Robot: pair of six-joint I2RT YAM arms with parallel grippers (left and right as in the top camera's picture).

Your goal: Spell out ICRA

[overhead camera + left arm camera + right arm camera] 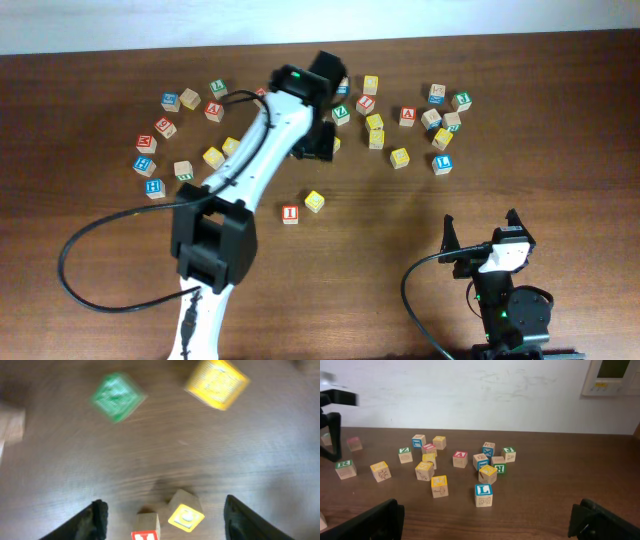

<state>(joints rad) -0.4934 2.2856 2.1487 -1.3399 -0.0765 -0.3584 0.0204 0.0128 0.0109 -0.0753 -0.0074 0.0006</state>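
Note:
Several lettered wooden blocks lie in an arc across the far half of the table [400, 215]. A red I block [291, 213] and a yellow block [314, 201] sit apart from them, nearer the front. My left gripper [318, 145] hangs open and empty above the table behind these two. In the left wrist view they show as a red-faced block [146, 527] and a yellow-faced block [186, 516] between the fingers [164, 507]. A red A block [407, 116] stands at the back right. My right gripper [482, 228] is open and empty at the front right.
The right wrist view shows the open fingers [487, 525], a blue L block [483, 494] nearest, a red A block [460, 458] and a green R block [343, 469] further off. A black cable [90, 270] loops at the front left. A white wall [470, 390] stands behind.

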